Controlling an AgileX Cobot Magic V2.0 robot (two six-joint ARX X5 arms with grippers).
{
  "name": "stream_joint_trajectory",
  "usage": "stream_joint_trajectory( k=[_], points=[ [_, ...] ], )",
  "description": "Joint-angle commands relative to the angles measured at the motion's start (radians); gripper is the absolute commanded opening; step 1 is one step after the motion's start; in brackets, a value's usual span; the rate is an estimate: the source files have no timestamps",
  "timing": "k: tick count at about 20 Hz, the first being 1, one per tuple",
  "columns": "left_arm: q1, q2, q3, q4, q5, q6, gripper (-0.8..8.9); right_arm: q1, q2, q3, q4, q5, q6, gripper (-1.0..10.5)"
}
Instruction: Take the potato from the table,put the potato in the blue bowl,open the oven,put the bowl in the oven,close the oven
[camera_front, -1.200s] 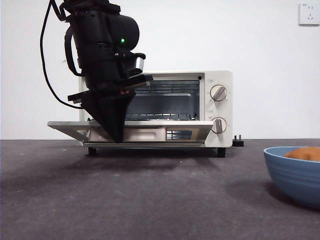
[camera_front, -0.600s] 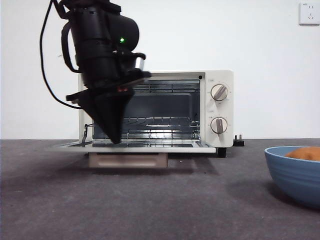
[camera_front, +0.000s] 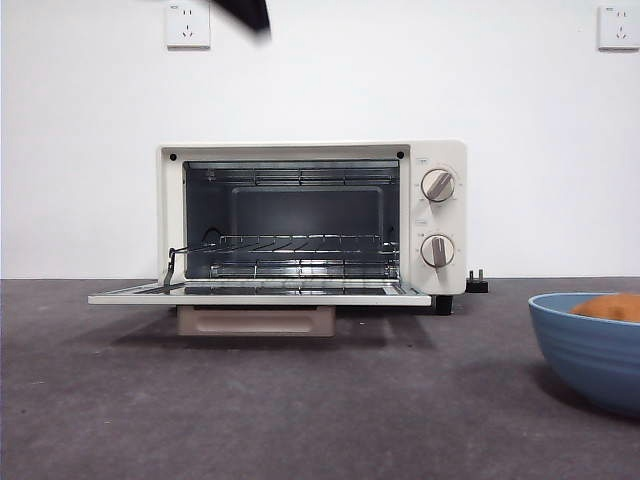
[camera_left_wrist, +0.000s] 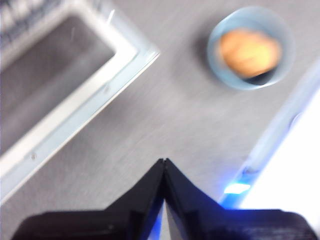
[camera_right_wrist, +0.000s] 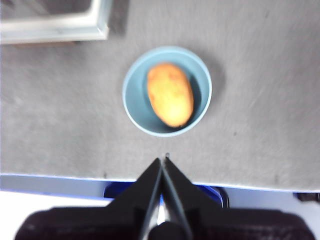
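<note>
One oven (camera_front: 312, 220) is seen on the table (camera_front: 250, 420), its door (camera_front: 258, 296) dropped flat and level, with the beige handle hanging below the door's front edge. Inside, a wire rack (camera_front: 295, 245) is seen, with nothing resting on it. Two round knobs (camera_front: 437, 186) are counted on the oven's panel. Two wall sockets (camera_front: 188, 24) are seen on the white wall behind, and a black plug sits on the table just beside the oven's knob side.

One blue bowl (camera_right_wrist: 167, 91) is set on the table well apart from the oven, with bare table between it and the open door. One potato (camera_right_wrist: 170, 94) lies inside it.

The left gripper (camera_left_wrist: 164, 162) is held high above the table, jaws pressed together, near the door's corner. The right gripper (camera_right_wrist: 164, 159) hovers above the table's near edge, just short of the bowl, jaws together and empty.

Half a second earlier a large dark arm stood before the oven's opening with its tip at the door; now only a black tip (camera_front: 245, 13) is left at the top of the front view. The door, only part open shortly before, now lies flat; the bowl has not shifted.
</note>
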Motion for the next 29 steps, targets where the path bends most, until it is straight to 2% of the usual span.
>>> stream_joint_trajectory(
  k=[1, 4, 6, 8, 10, 16, 18, 21, 24, 29],
  points=[
    [-0.040, -0.106, -0.001, -0.013, 0.000, -0.025, -0.06, -0.003, -0.001, -0.110, 0.055, -0.003, 0.025, 0.0],
    [-0.082, -0.212, -0.001, -0.088, -0.010, -0.053, -0.06, -0.004, 0.018, -0.247, 0.168, -0.003, 0.109, 0.0],
    [-0.105, -0.267, -0.001, -0.154, -0.057, -0.071, -0.06, -0.025, 0.065, -0.304, 0.223, 0.008, 0.146, 0.4],
    [-0.122, -0.312, -0.001, -0.207, -0.127, -0.088, -0.06, -0.071, 0.123, -0.334, 0.289, 0.000, 0.145, 1.4],
    [-0.124, -0.351, -0.001, -0.233, -0.190, -0.101, -0.06, -0.132, 0.184, -0.334, 0.329, -0.020, 0.142, 1.4],
    [-0.124, -0.433, -0.001, -0.233, -0.198, -0.115, -0.06, -0.290, 0.359, -0.334, 0.409, -0.069, 0.108, 1.4],
    [-0.124, -0.444, -0.001, -0.233, -0.199, -0.115, -0.06, -0.310, 0.398, -0.334, 0.455, -0.120, 0.102, 1.4],
    [-0.124, -0.446, -0.001, -0.233, -0.214, -0.114, -0.06, -0.311, 0.460, -0.334, 0.497, -0.121, 0.121, 1.5],
    [-0.124, -0.446, -0.001, -0.233, -0.214, -0.114, -0.06, -0.310, 0.525, -0.334, 0.505, -0.122, 0.119, 3.5],
    [-0.124, -0.444, -0.001, -0.233, -0.214, -0.113, -0.06, -0.310, 0.575, -0.334, 0.549, -0.123, 0.126, 3.4]
  ],
)
